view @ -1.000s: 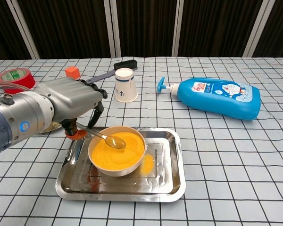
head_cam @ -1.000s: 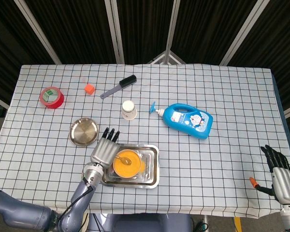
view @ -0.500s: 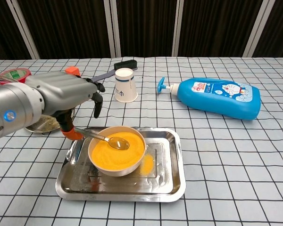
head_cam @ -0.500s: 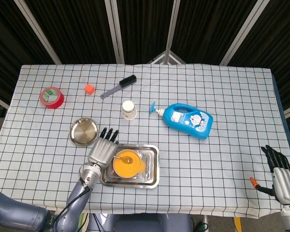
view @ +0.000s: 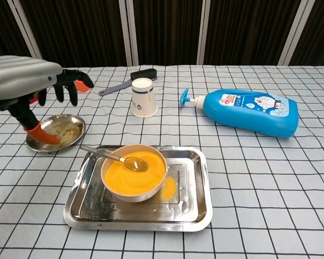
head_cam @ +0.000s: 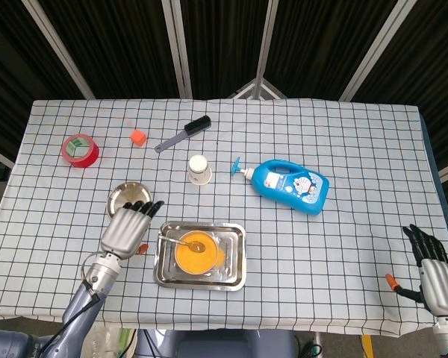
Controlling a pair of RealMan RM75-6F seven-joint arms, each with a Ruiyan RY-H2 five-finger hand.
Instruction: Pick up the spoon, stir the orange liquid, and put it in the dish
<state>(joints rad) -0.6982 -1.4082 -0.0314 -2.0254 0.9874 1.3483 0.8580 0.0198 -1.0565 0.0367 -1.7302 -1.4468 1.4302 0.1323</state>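
The metal spoon point(head_cam: 176, 240) point(view: 109, 156) lies free, its scoop in the orange liquid and its handle over the bowl's left rim. The white bowl point(head_cam: 196, 254) point(view: 134, 172) of orange liquid stands in a steel tray point(head_cam: 237, 259) point(view: 202, 186). A small round steel dish point(head_cam: 122, 196) point(view: 58, 133) sits to the tray's upper left. My left hand point(head_cam: 125, 228) point(view: 26, 82) hovers open left of the tray, over the dish's near edge, holding nothing. My right hand point(head_cam: 434, 269) hangs off the table's right front corner with fingers spread and empty.
A paper cup point(head_cam: 198, 169) point(view: 142, 97), a blue soap bottle point(head_cam: 291, 184) point(view: 247, 111) and a black brush point(head_cam: 184, 133) point(view: 124, 84) lie behind the tray. A red tape roll point(head_cam: 80, 150) and an orange cube point(head_cam: 138, 136) sit far left.
My left hand let go of the spoon and drew back to the left and up. The spoon stayed resting in the bowl. The right hand has not moved.
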